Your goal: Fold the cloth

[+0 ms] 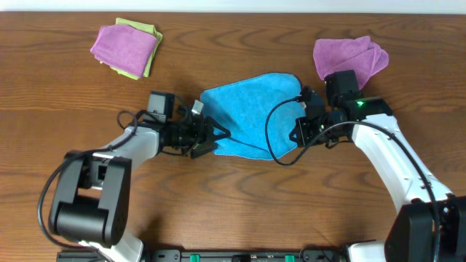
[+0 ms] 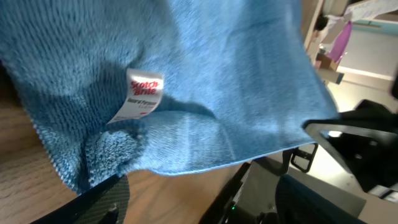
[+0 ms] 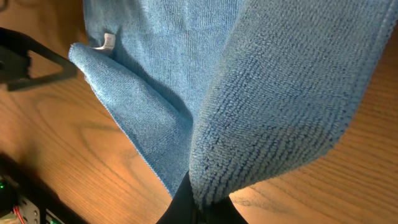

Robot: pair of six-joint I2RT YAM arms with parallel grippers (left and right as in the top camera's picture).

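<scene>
The cloth is sitting mid-surface, partly lifted by the right arm. Left end effector is still part open at the corner by the white tag. Right end effector is clamping shut on the bunched right edge. A purple cloth is lying just beyond the right arm.

Sky-blue cloth sits mid-table, in a rough rounded wedge that widens toward the far right corner. It's soft microfibre, with the looped pile plain to see up close. It isn't flat: one layer drapes over another, with a thick rolled fold on the right side. A small white tag with red lettering sits by the bunched left corner.
</scene>
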